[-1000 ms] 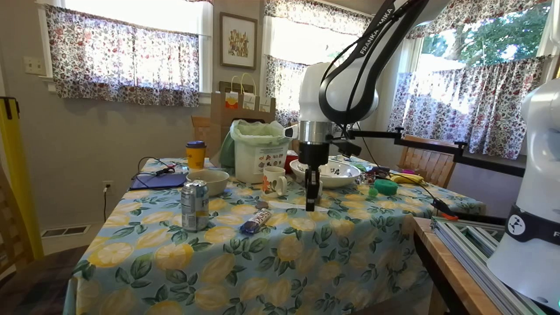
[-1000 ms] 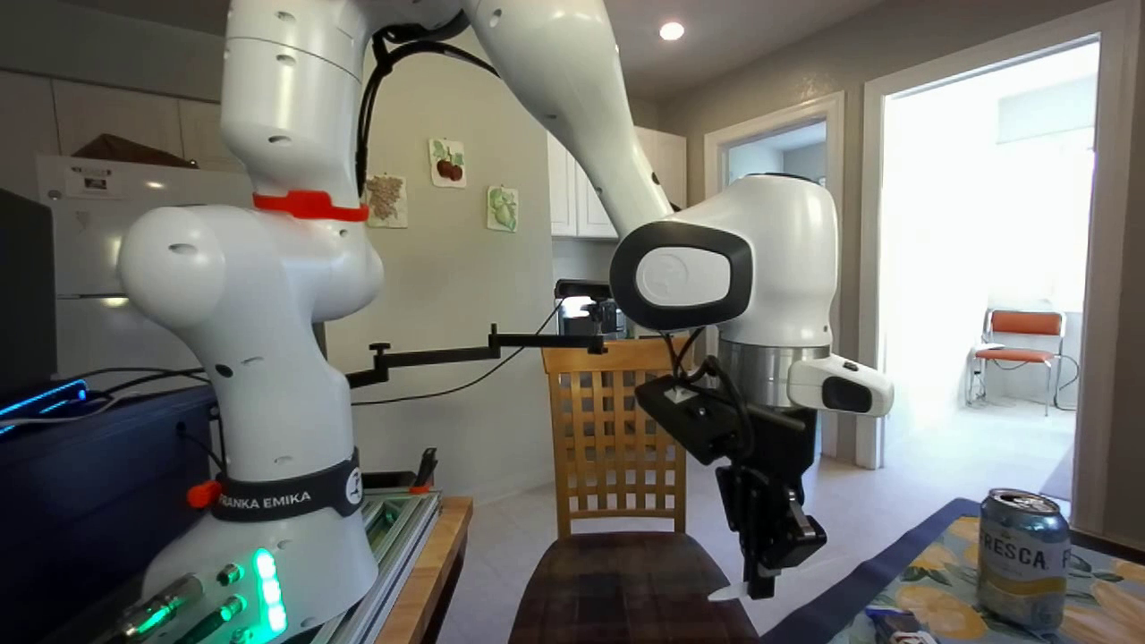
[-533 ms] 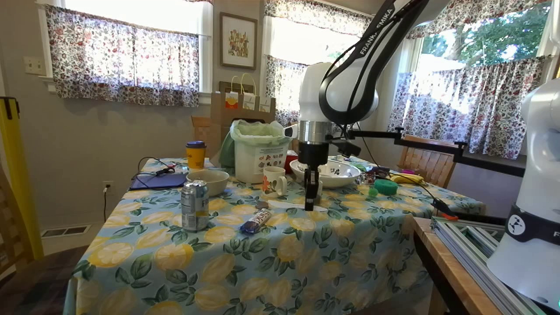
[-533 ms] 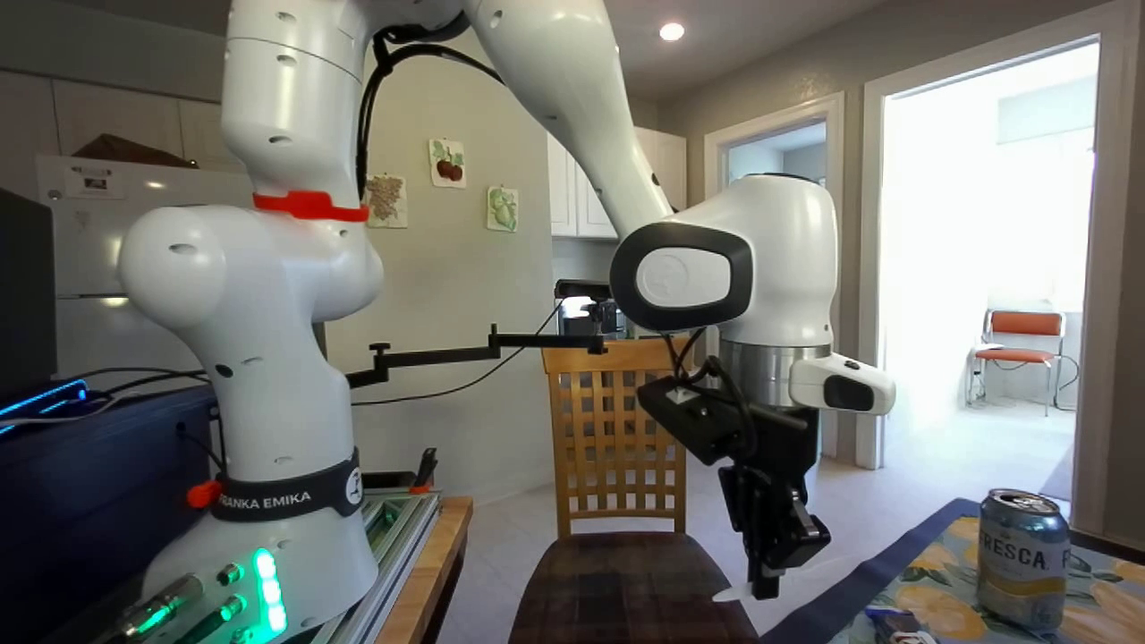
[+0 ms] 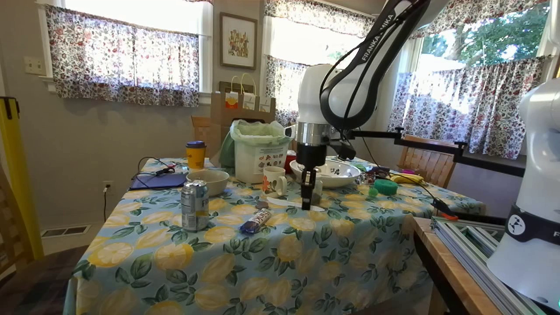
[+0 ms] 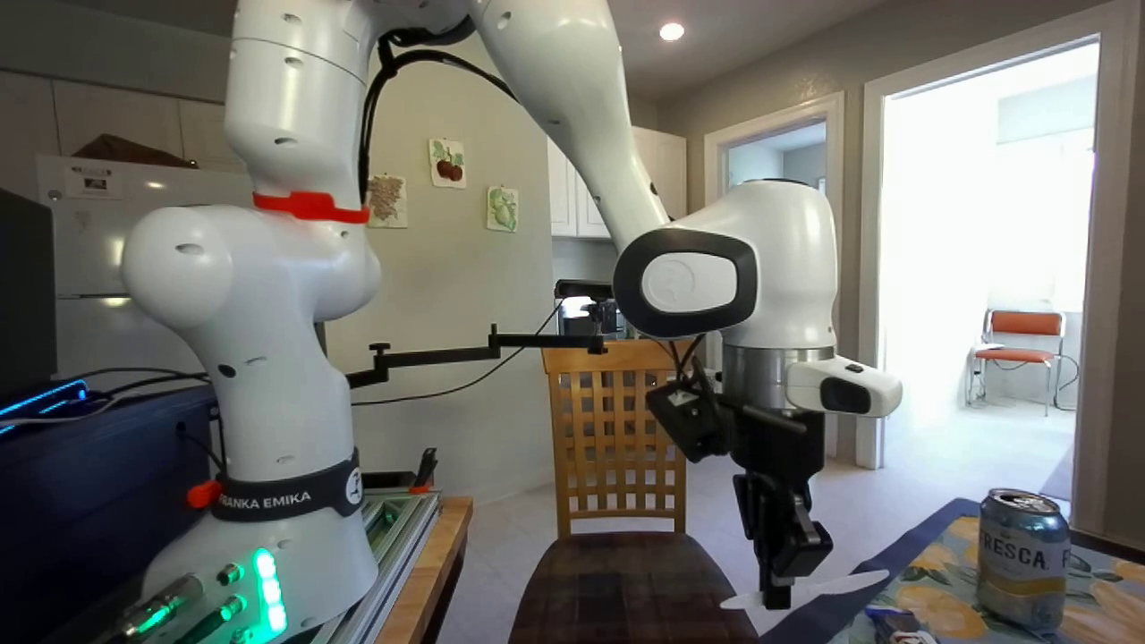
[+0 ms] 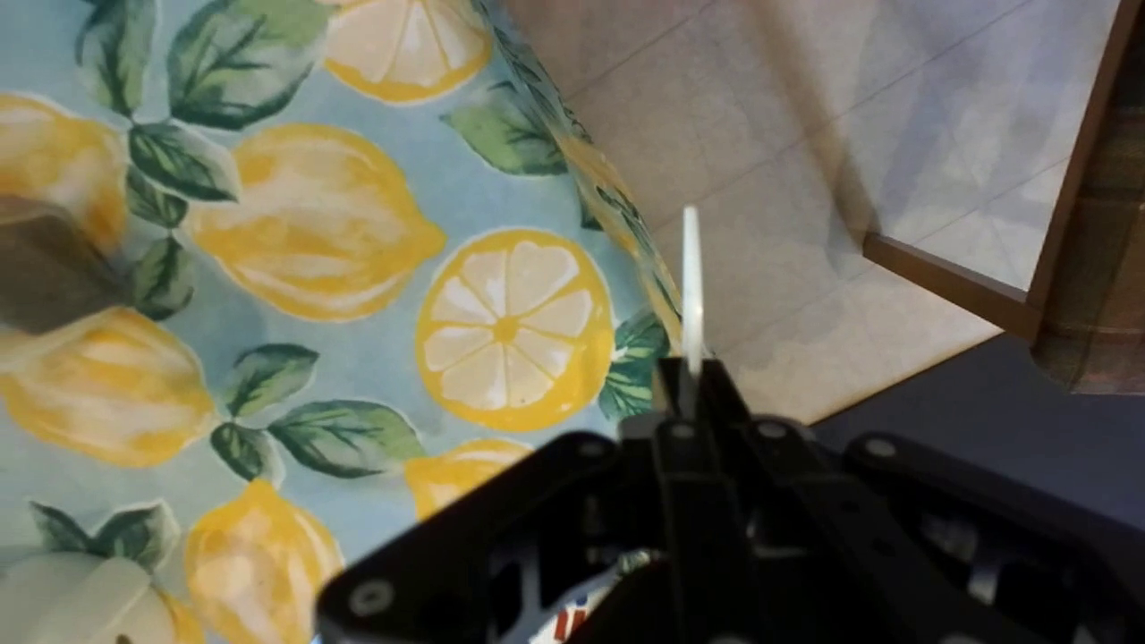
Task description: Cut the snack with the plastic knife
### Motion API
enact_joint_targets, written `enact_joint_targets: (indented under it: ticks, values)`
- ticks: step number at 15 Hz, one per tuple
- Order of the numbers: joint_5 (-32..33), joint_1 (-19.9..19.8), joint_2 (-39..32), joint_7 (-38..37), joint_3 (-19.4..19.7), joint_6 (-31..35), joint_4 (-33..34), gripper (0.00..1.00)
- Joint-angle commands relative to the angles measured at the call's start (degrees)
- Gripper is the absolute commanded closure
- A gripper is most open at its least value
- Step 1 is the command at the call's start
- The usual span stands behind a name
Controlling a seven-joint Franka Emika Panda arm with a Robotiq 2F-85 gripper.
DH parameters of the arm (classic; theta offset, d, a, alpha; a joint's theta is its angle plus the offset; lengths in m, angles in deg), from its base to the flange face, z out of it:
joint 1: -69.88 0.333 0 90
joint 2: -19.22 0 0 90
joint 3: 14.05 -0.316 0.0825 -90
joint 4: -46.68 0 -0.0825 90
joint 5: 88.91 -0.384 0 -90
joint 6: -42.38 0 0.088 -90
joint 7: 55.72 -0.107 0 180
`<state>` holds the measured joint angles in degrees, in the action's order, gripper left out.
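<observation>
OK, worktop (image 5: pixel 153 227) first: cloth (image 5: pixel 245 271) with lemons and leaves on pale blue, hanging over the near edge in an exterior view. Room: grey walls (image 5: pixel 131 131), flowered curtains (image 5: pixel 124 61) on the windows (image 5: pixel 315 37), framed print (image 5: pixel 238 40) between two of them, pale tiled floor (image 7: pixel 769 161) in the wrist view. Also, in an exterior view, fridge (image 6: pixel 161 241), lattice-back chair (image 6: pixel 617 438), bright doorway (image 6: pixel 979 206) with an orange chair (image 6: pixel 1026 324) beyond.

My hand (image 5: pixel 306 205) is narrow, pinched on the white knife (image 6: pixel 845 584), which lies roughly level and sticks out both sides of the grip. Wrapped snack (image 5: pixel 256 221) is on the worktop near the can (image 5: pixel 195 205), apart from the knife. Mug (image 5: pixel 272 181), bowl (image 5: pixel 216 183), big bowl (image 5: pixel 345 180) and bin (image 5: pixel 244 159) stand farther back, brown bag (image 5: pixel 221 111) behind the bin.

Writing: FRESCA is on the can in an exterior view, its first letter curving away. FRANKA EMIKA runs along my arm (image 5: pixel 376 41), partly covered, and shows again on the base band (image 6: pixel 291 496), its start curving away. Bin label (image 5: pixel 269 164) has small coloured pictures, words too tiny for me. Wrapper is white with a dark blue end, lettering I can't read. Red print (image 7: pixel 570 622) pokes out under the hand in the wrist view, mostly hidden, so I can't tell what it's on.
</observation>
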<state>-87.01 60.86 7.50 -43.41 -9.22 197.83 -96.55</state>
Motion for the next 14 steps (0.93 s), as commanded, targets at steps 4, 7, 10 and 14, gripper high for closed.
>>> enact_joint_targets:
  ticks: [4, 7, 10, 14]
  values:
    - [-0.6, 1.9, -3.8, -8.5, 0.7, -1.2, 2.9, 0.99]
    - [-1.4, 2.3, -5.1, -10.2, 0.2, -1.9, 4.4, 0.99]
    - [-1.6, 3.2, -7.1, -12.8, 0.1, -3.5, 7.2, 0.99]
    - [-1.3, 3.8, -10.2, -15.5, 0.6, -5.1, 11.4, 0.99]
